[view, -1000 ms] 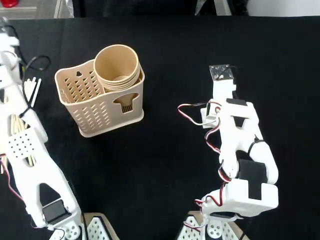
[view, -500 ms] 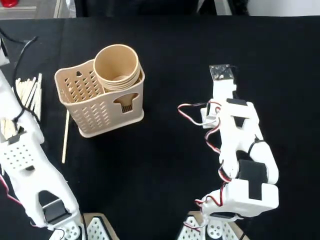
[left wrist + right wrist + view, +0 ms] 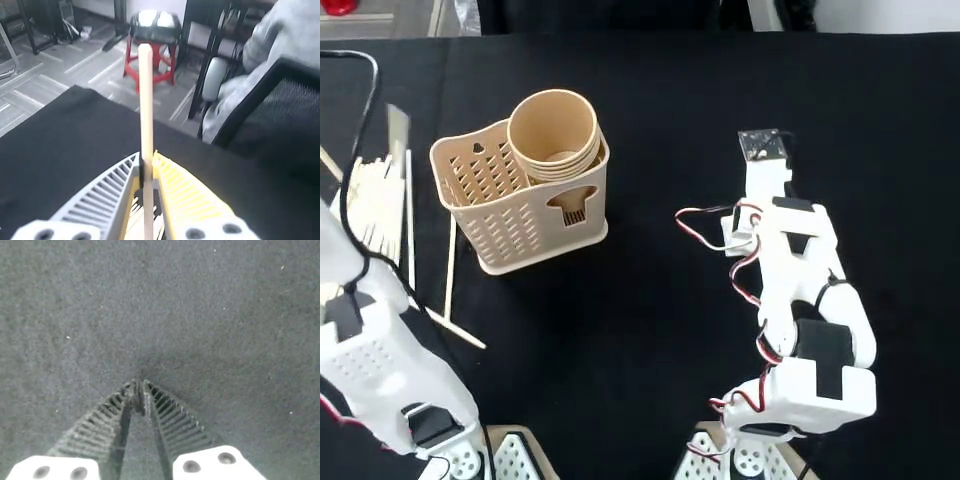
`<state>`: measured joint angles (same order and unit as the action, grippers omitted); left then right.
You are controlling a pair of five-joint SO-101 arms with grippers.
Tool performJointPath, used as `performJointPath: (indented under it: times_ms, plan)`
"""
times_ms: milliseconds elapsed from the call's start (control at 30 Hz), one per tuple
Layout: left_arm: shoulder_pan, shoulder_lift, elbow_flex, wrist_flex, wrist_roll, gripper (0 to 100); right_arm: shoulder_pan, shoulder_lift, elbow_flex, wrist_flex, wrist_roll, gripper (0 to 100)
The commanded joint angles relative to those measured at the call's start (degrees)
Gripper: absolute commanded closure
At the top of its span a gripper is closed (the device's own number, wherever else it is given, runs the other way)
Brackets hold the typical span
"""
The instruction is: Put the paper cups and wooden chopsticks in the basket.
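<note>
At table's 10 o'clock, basket (image 3: 510, 215) with paper cups (image 3: 553, 128) stacked inside, in its 1 o'clock corner. At basket's 9 o'clock, chopstick pile (image 3: 375, 205) on table (image 3: 660, 90), loose sticks (image 3: 450, 270) just beside basket. Left gripper (image 3: 145, 162) pinching one chopstick (image 3: 145, 100). Right gripper (image 3: 138, 389) pressed together, empty, above bare table.

- High view: even light from above; the black table (image 3: 660, 90) swallows it, and the basket (image 3: 520, 215) casts almost no shadow.
- A shiny plate (image 3: 763, 145) right of centre glints.
- Left wrist view: bright floor (image 3: 30, 95) at upper left, glare on the stool seat (image 3: 155, 19), and the chopstick (image 3: 145, 100) is well lit.
- Right wrist view: dimmer, with a soft shadow at the tips of the right gripper (image 3: 139, 386).
</note>
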<state>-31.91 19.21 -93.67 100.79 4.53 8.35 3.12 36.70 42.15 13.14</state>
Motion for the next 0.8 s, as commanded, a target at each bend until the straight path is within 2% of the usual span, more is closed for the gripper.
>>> performJointPath:
  times_ms: [0, 200, 400, 767]
  plan:
    - [0.5, -5.8, -1.7, -0.1, 3.9, 97, 0.4, -0.5, -0.4, -0.7, 0.1, 98.6]
    - [7.5, -9.0, -1.7, -0.1, 9.7, 97, 0.4, -0.5, -0.4, -0.7, 0.1, 98.6]
    - [17.5, -9.1, -1.7, -0.1, 9.9, 97, 0.4, -0.5, -0.4, -0.7, 0.1, 98.6]
    - [21.1, -5.3, -1.5, 0.0, 9.6, 97, 0.4, -0.7, -0.4, -0.8, 0.1, 98.6]
